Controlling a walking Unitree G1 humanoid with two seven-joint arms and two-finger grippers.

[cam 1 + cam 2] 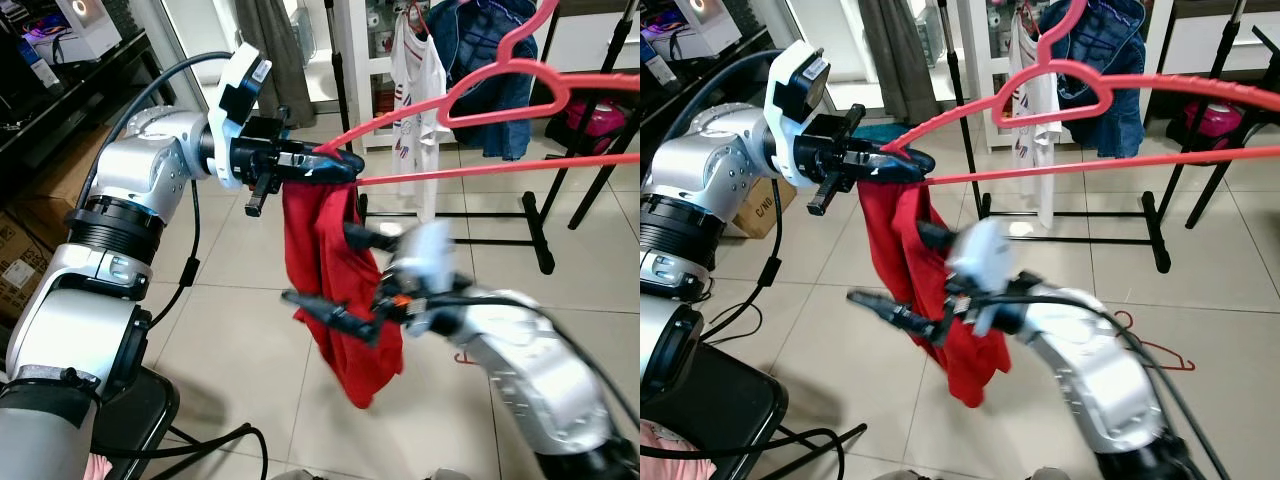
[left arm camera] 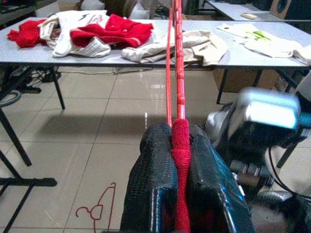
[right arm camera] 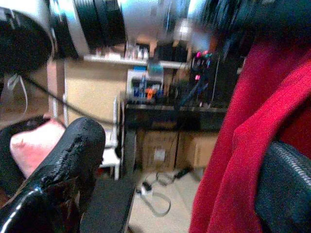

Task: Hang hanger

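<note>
A red plastic hanger (image 1: 520, 75) stretches from its hook at the upper right down to my left gripper (image 1: 325, 160), which is shut on one end of it together with a fold of red cloth (image 2: 181, 160). A red garment (image 1: 325, 260) hangs down from that end. My right gripper (image 1: 318, 263) is open and blurred, its fingers (image 3: 73, 160) on either side of the garment's lower part. In the right wrist view the red cloth (image 3: 243, 145) lies against one finger.
A black clothes rack (image 1: 540, 230) stands behind, holding a white shirt (image 1: 415, 80) and a blue denim jacket (image 1: 490, 60). Another red hanger (image 1: 1155, 350) lies on the tiled floor. A black chair (image 1: 140, 410) is at my lower left. A table (image 2: 146, 56) carries heaped clothes.
</note>
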